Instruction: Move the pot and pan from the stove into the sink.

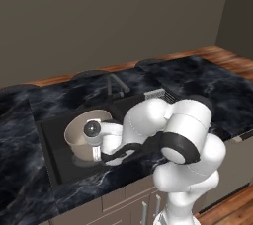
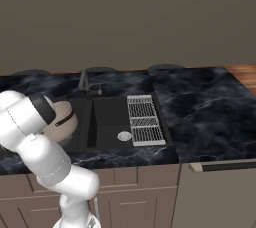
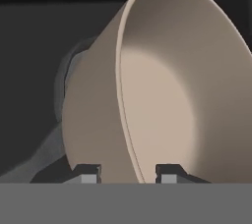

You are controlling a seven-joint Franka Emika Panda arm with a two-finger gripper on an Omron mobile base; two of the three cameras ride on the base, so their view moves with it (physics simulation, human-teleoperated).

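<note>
The beige pot [image 3: 162,95] is tilted on its side, and my gripper [image 3: 125,174] is open around its rim, one fingertip outside the wall and one inside. From the base views the pot [image 1: 85,131] is low over the left part of the dark sink [image 1: 52,142], partly hidden by my arm; the pot [image 2: 64,121] also shows at the sink [image 2: 112,117]. Behind the pot's wall, a dark-grey rounded edge [image 3: 66,83] looks like the pan lying in the basin. The stove is out of view.
A dark faucet [image 2: 84,83] rises behind the basin. A wire dish rack [image 2: 145,119] covers the sink's right end beside a round drain [image 2: 124,136]. Black marbled counter [image 2: 200,107] runs to both sides, with a wall behind.
</note>
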